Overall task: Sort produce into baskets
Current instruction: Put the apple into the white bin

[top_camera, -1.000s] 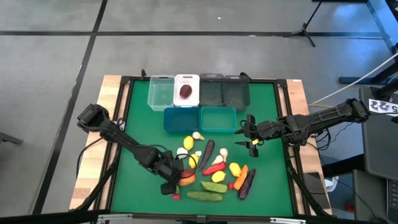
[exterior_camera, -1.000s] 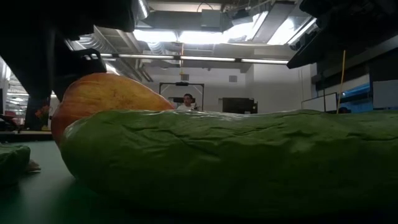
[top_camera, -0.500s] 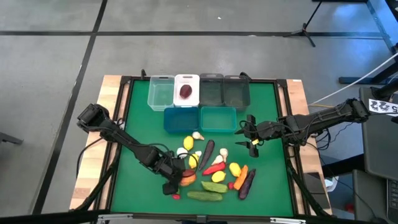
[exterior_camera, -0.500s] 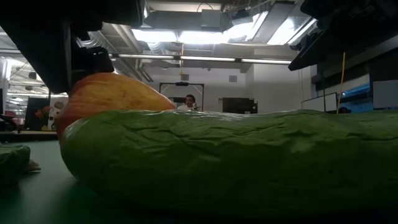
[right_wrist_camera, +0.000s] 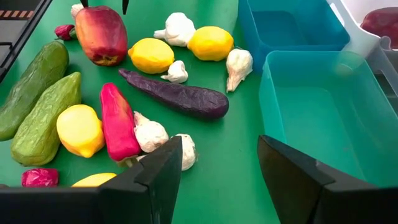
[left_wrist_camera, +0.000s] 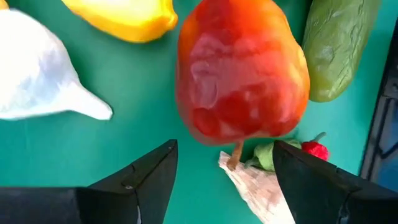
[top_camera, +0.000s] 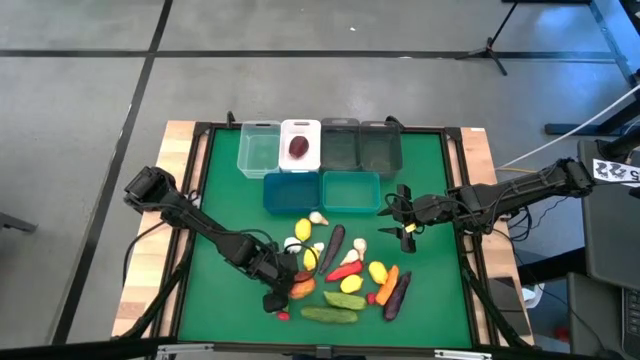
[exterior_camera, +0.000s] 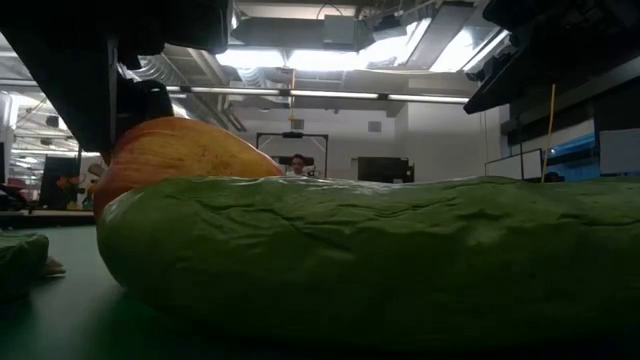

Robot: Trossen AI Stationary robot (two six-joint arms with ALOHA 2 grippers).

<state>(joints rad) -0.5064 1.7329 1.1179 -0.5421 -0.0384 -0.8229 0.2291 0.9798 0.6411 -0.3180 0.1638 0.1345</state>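
The left hand (top_camera: 283, 292) is low over the near-left edge of the produce pile on the green worktop (top_camera: 220, 200). Its 2 fingers (left_wrist_camera: 146, 177) stand apart on either side of a red-orange peach (left_wrist_camera: 242, 71), and in the left wrist view both tips appear to be short of its skin, so nothing is clamped. Just beside the peach lie a yellow lemon (left_wrist_camera: 121, 18), a white garlic (left_wrist_camera: 40, 71), a green cucumber (left_wrist_camera: 336, 46) and a small red pepper (left_wrist_camera: 316, 149).

The right hand (top_camera: 404, 222) hangs over the worktop right of the pile and near the teal bin (top_camera: 351, 191), its fingers (right_wrist_camera: 152, 174) spread wide with nothing between them. From its wrist the pile shows a dark purple eggplant (right_wrist_camera: 177, 94), 3 more lemons, several garlic heads, a long red pepper (right_wrist_camera: 118, 121) and 2 cucumbers at the pile's edge.

The 6 bins sit at the far side: a back row of 4, being a clear bin (top_camera: 259, 150), a white bin (top_camera: 300, 131) holding 1 dark red fruit (top_camera: 298, 148), and 2 smoky grey bins (top_camera: 361, 148). In front stand a blue bin (top_camera: 292, 192) and the teal one, side by side.

The low view is filled by a cucumber with the peach behind it
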